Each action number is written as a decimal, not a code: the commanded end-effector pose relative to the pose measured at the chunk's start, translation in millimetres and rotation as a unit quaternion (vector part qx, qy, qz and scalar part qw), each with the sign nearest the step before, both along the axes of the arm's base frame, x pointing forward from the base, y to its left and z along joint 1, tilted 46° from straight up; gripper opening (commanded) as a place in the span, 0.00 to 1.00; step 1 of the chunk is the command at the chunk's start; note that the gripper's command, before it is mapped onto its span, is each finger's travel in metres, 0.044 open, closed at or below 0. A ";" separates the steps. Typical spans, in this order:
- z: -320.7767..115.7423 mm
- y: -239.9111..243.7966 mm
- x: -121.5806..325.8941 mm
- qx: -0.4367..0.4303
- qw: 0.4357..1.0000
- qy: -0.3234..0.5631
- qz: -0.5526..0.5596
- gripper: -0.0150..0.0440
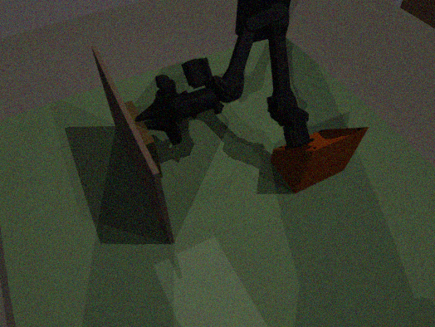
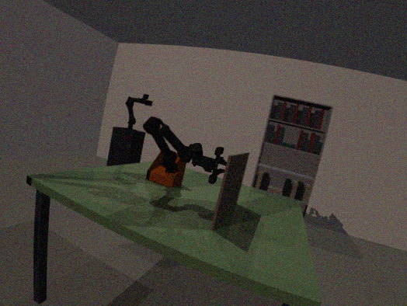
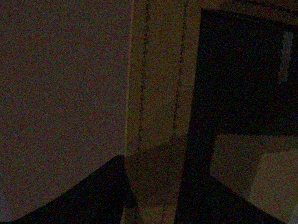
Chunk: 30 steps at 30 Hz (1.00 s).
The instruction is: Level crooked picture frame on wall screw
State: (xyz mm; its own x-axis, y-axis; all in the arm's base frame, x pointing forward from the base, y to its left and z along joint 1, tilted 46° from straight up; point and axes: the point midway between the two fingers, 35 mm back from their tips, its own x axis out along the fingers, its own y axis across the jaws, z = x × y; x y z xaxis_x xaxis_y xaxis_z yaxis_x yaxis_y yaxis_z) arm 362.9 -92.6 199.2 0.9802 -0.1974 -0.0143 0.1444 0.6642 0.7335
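Observation:
The picture frame (image 1: 132, 109) (image 3: 162, 75) is brown, with a dark picture inside. It is against the near face of the upright wall panel (image 1: 159, 203) (image 2: 231, 190), mostly hidden behind the panel's edge and the arm. In the wrist view its left side rail runs almost upright, and the top rail slopes down to the right. My gripper (image 1: 145, 124) (image 2: 224, 166) (image 3: 152, 167) is shut on that left side rail, one dark finger on each side. The screw and notched strip are hidden. I cannot tell whether the frame is level.
The green table (image 1: 232, 216) (image 2: 128, 210) carries the orange arm base (image 1: 324, 158) (image 2: 165, 175) and the wall panel. Arm and panel shadows fall on it. A bookcase (image 2: 291, 153) and a dark block (image 2: 126, 145) with another arm stand in the background.

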 end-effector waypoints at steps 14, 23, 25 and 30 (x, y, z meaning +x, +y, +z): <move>-0.6 -0.4 0.1 -0.031 0.999 0.006 0.000 0.34; -0.6 -0.4 0.1 -0.031 0.999 0.006 0.000 0.69; -0.6 -0.4 0.1 -0.031 0.999 0.006 0.000 0.69; 6.7 2.5 -26.7 -0.013 1.000 0.002 0.002 0.69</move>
State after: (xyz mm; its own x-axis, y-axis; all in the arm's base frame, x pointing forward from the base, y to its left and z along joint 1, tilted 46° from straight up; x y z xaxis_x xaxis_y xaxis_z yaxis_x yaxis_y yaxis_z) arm 352.2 -92.2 201.2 0.9800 -0.1982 -0.0192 0.1551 0.6992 0.6979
